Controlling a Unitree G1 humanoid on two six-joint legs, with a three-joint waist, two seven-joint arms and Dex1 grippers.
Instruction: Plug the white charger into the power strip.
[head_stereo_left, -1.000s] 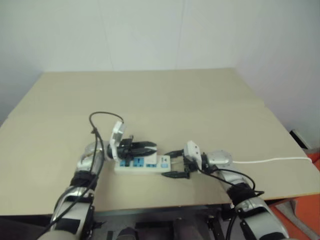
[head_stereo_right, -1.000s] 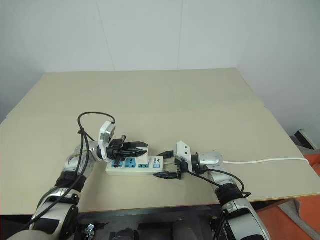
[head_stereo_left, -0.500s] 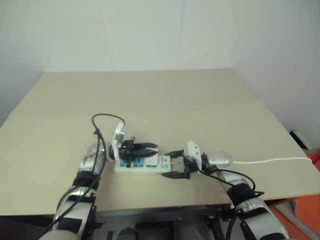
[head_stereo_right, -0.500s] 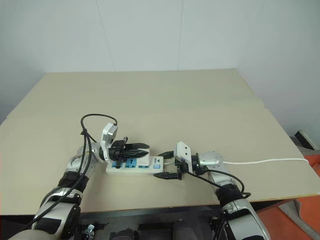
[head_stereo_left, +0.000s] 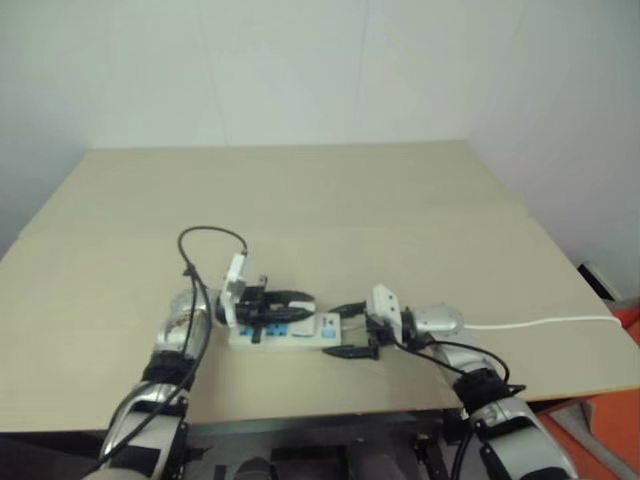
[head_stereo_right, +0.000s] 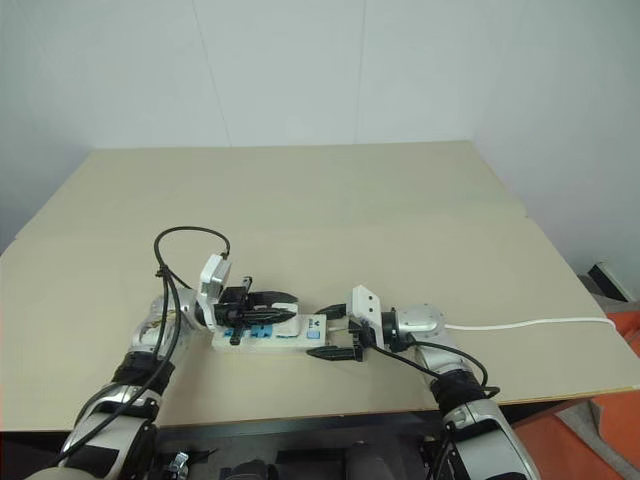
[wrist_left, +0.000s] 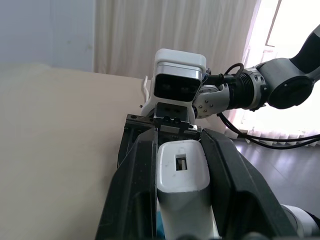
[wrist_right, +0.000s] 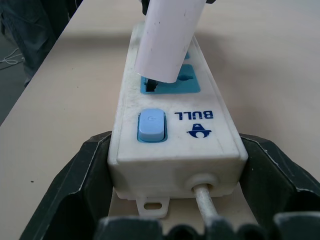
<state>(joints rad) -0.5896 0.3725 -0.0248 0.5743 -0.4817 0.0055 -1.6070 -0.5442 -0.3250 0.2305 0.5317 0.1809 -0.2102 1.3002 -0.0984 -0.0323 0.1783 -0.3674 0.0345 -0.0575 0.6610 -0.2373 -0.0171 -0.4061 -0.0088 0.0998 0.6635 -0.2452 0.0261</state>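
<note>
On the beige counter (head_stereo_right: 400, 200), the power strip (wrist_right: 175, 135), marked "BULL", lies near-centre. The left tool (wrist_left: 182, 200), as high as before, clenches the white charger (wrist_left: 182, 185) above it; the right tool (wrist_right: 175, 200) clasps its switch end.

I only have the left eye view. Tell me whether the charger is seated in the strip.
Observer: Not fully seated. In the right wrist view the white charger leans tilted over the power strip, with its lower end at the blue socket next to the switch.
Operator: Report what steadies the strip.
Observer: The right gripper straddles the switch end, with one black finger against each long side.
Operator: Confirm the left grip.
Observer: The left wrist view shows the left gripper shut on the white charger, with a finger on either side of it.
</note>
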